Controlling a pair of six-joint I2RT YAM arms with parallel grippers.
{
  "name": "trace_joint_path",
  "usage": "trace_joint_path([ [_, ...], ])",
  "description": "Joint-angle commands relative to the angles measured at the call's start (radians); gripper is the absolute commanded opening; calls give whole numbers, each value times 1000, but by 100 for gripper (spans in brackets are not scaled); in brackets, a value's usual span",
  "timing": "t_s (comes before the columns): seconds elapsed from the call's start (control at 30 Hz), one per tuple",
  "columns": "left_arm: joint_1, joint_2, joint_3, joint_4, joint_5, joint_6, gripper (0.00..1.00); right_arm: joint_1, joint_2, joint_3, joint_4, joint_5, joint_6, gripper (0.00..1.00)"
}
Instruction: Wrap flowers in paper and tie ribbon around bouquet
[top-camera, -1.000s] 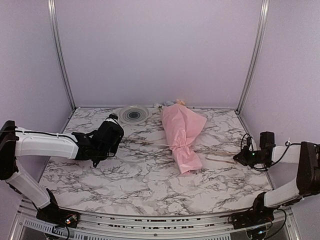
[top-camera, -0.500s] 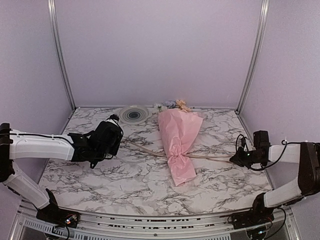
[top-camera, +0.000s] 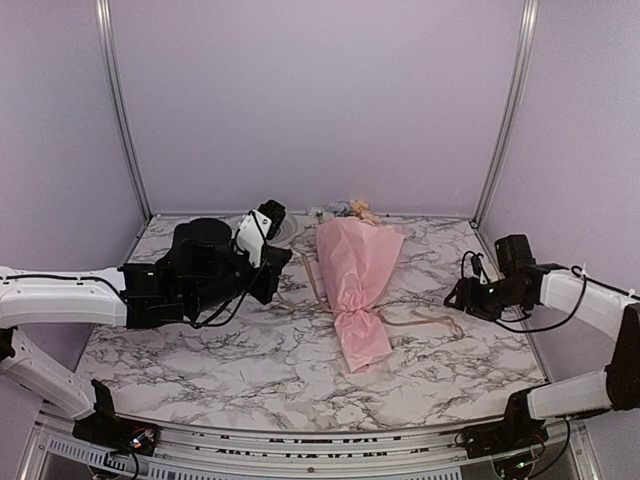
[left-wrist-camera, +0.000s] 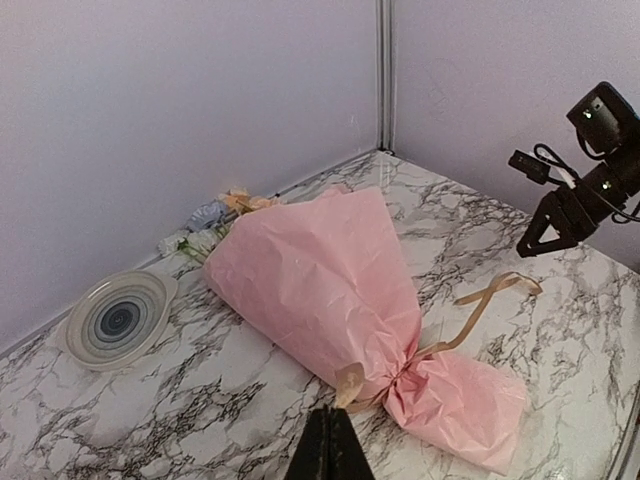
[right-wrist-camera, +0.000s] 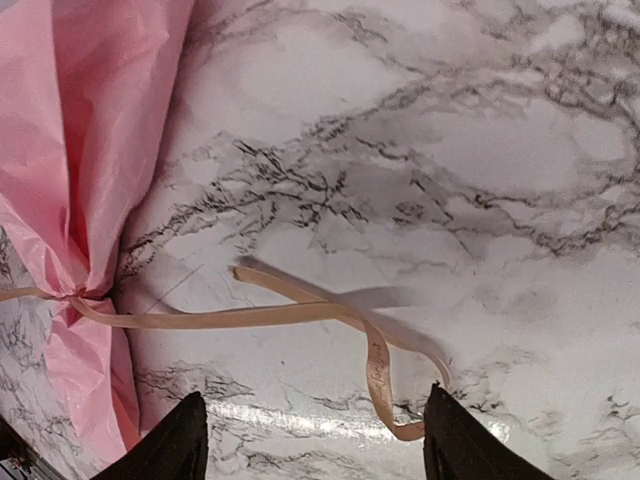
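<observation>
One plate (left-wrist-camera: 118, 320) by back wall; L gripper (left-wrist-camera: 326, 445) jaws pressed together; R gripper (right-wrist-camera: 320, 445) jaws spread above ribbon (right-wrist-camera: 300, 315); bouquet (top-camera: 355, 280) between.

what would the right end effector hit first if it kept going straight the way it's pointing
Most likely the loose end of the thin tan ribbon, lying ahead of the open right end effector on the marble-patterned table; depth is unclear, so maybe bare tabletop.
</observation>
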Motion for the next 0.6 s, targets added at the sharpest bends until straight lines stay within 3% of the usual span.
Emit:
trace_joint_path([
  [0.0,-27,-70,14,92,110,44,0,79,-72,139,-15,10,-108,72],
  [0.13,-44,-104,14,100,136,69,0,358,-96,185,248,-115,-276,72],
  [0.23,-59,-124,7,99,138,75,0,481,-9,189,474,-291,-385,72],
  [0.4,-92,-155,-17,99,124,92,0,521,216,338,431,-445,-540,69],
  [0.57,-103,-149,-25,99,89,95,0,541,353,398,411,-512,-585,68],
])
